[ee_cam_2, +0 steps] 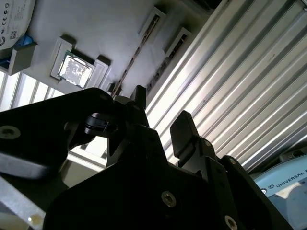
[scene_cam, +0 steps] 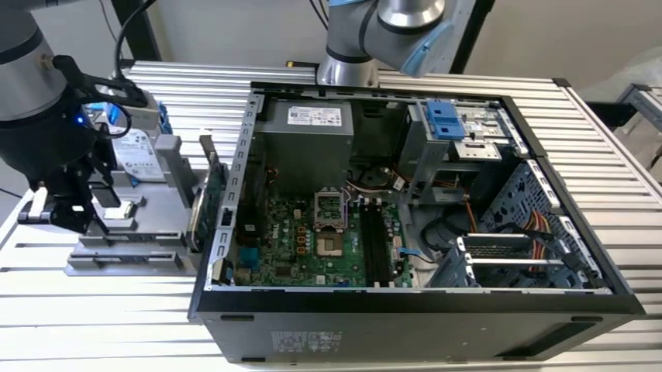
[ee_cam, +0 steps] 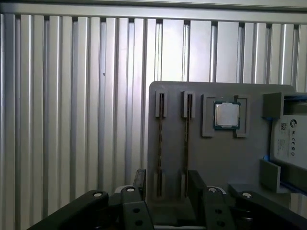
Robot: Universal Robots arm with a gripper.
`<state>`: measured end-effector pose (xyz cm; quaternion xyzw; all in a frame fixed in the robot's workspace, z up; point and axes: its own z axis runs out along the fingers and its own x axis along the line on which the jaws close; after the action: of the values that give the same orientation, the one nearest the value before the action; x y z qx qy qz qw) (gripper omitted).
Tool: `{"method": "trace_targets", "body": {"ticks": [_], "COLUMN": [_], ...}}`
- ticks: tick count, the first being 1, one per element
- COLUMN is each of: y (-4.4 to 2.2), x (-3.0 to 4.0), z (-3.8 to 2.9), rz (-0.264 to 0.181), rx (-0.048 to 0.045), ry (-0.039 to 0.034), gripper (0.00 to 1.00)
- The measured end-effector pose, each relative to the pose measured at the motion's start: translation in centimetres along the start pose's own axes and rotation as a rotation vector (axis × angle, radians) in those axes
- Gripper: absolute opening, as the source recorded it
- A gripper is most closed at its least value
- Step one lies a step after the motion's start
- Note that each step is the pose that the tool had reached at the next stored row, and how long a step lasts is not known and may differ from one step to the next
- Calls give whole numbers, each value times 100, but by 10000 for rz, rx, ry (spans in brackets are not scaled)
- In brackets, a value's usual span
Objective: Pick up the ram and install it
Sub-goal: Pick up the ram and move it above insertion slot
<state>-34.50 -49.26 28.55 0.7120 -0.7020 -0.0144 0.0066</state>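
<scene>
Just beside one open computer case (scene_cam: 414,314) on a ribbed metal table (scene_cam: 104,322), we see the arm's single gripper (scene_cam: 77,215) hanging over a grey parts holder (scene_cam: 135,262) at the exterior view's left. Its two fingers (ee_cam: 139,181) stand wide apart and grip nothing.

We find the ram (ee_cam: 186,139) standing on edge in that holder. It fills the one of two narrow slots that lies nearer the processor (ee_cam: 226,115), and in both wrist views it appears as a thin dark line. The other slot (ee_cam: 159,103) carries a fainter line, and we cannot tell whether a second stick sits there. In the first wrist view the near ends of both slots fall between the two spread fingertips.

Counting the rest of the holder, we make out one processor in a square recess. There is also one hard drive (ee_cam: 290,139) in a blue frame, with a printed white label on its face. One green card (scene_cam: 212,203) stands on edge between the holder and the case.

Inside the case we count one motherboard (scene_cam: 310,249) and one grey power supply (scene_cam: 310,147) with a white sticker. There are also two blue tabs (scene_cam: 445,120) on the drive cage and one bundle of orange and yellow cables (scene_cam: 532,225). Another printed label sits on the case's dark outer panel.
</scene>
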Motion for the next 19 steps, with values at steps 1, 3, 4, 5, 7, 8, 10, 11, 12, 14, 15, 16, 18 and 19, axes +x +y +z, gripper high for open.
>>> {"method": "trace_targets", "body": {"ticks": [1, 3, 4, 5, 7, 8, 10, 11, 12, 14, 15, 16, 18, 19], "y": [0, -1, -2, -2, -4, -4, -5, -6, -6, -7, -8, -8, -9, -10], "x": [2, 6, 8, 9, 12, 13, 17, 19, 21, 23, 24, 26, 28, 29], "z": [15, 51, 69, 88, 124, 142, 179, 197, 216, 252, 268, 288, 323, 343], "rz": [1, 1, 0, 1, 1, 0, 0, 0, 0, 0, 0, 0, 0, 0], "rx": [-1, 0, -1, -1, 0, 0, -1, -1, -1, 0, -1, -1, -1, -1], "ry": [2, 1, 1, 1, 1, 0, 1, 2, 1, 0, 1, 1, 1, 1], "gripper": [100, 100, 100, 100, 100, 100, 100, 100, 100, 100, 100, 100, 100, 100]}}
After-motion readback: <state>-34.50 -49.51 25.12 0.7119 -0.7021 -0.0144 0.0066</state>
